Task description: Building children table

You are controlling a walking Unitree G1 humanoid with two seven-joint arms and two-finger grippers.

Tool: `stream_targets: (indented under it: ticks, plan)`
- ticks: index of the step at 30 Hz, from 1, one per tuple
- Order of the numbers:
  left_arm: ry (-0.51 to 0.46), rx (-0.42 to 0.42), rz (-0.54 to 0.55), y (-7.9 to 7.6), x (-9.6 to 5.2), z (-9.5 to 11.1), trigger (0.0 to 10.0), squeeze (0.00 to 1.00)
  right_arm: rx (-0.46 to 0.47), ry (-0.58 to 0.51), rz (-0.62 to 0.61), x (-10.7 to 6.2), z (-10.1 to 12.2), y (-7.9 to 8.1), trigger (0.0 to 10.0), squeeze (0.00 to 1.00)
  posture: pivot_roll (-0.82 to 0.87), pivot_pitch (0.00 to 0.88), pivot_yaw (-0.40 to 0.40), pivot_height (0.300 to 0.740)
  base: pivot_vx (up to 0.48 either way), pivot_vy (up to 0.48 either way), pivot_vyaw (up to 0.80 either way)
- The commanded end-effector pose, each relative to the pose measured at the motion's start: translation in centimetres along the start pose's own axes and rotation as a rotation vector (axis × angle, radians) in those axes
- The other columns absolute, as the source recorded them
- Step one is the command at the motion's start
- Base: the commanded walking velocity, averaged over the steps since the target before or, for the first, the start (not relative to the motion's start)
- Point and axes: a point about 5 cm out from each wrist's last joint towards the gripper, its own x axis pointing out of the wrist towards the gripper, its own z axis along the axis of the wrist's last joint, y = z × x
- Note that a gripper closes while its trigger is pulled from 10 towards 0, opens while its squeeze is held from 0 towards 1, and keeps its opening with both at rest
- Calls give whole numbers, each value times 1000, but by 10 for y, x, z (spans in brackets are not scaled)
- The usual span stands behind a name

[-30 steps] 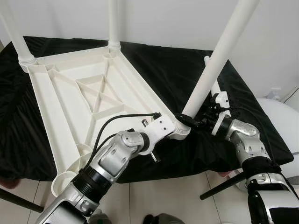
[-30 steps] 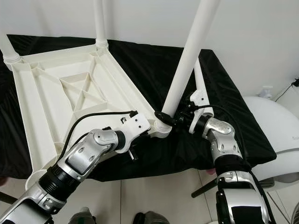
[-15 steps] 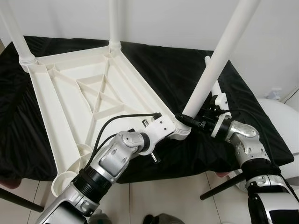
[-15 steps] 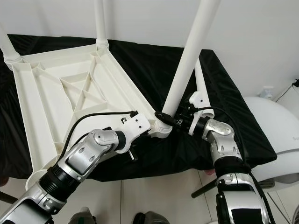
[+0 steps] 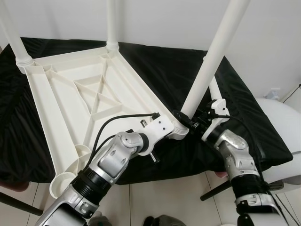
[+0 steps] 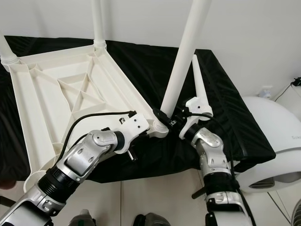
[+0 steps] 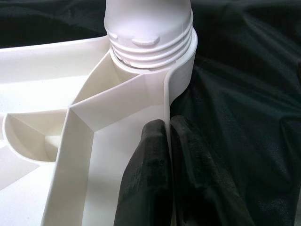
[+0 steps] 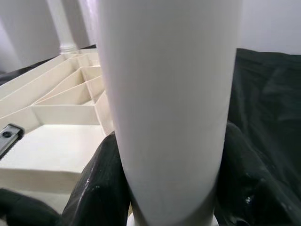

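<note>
Right gripper point(image 8: 164, 188) fingers holding white leg point(image 5: 207, 70) at upturned table point(image 5: 75, 99) corner, left gripper point(image 7: 167, 155) fingers pinching table rim beside it

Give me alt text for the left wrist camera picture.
The left gripper pinches the white rim of the upturned table top, just below the corner socket where a ribbed table leg stands. Black cloth lies beside it.
</note>
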Motion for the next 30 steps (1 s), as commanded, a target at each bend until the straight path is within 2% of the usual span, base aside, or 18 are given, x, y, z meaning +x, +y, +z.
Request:
stream_targets:
  ticks: [1,3,7,10,13,14,22,26,30]
  plan:
    - [-69,34,-59,-11,2,16,10000,0,20,-14,-10,7,1,7,10000,0,38,8,-111,740,0,0,0]
    - [-69,34,-59,-11,2,16,10000,0,25,-18,-31,8,1,12,10000,0,38,9,-112,740,0,0,0]
    - [-68,31,-58,-11,2,16,10000,0,42,-34,-144,18,2,31,10000,0,38,9,-114,740,0,0,0]
    - [-68,31,-58,-11,2,16,10000,0,46,-37,-162,20,2,33,10000,0,38,9,-114,740,0,0,0]
    - [-67,33,-58,-11,2,16,10000,0,16,-5,-316,25,2,34,10000,0,42,6,-115,740,0,0,0]
    - [-67,33,-58,-11,2,16,10000,0,16,-5,-316,25,2,34,10000,0,42,6,-115,740,0,0,0]
    - [-64,33,-59,-12,2,15,10000,0,23,29,-571,29,-3,39,10000,0,49,0,-118,740,0,0,0]
    - [-63,32,-59,-12,2,15,10000,0,21,40,-590,30,-5,45,10000,0,54,0,-118,740,0,0,0]
    - [-61,32,-59,-13,2,14,10000,0,20,46,-601,29,-5,43,10000,0,53,0,-117,740,0,0,0]
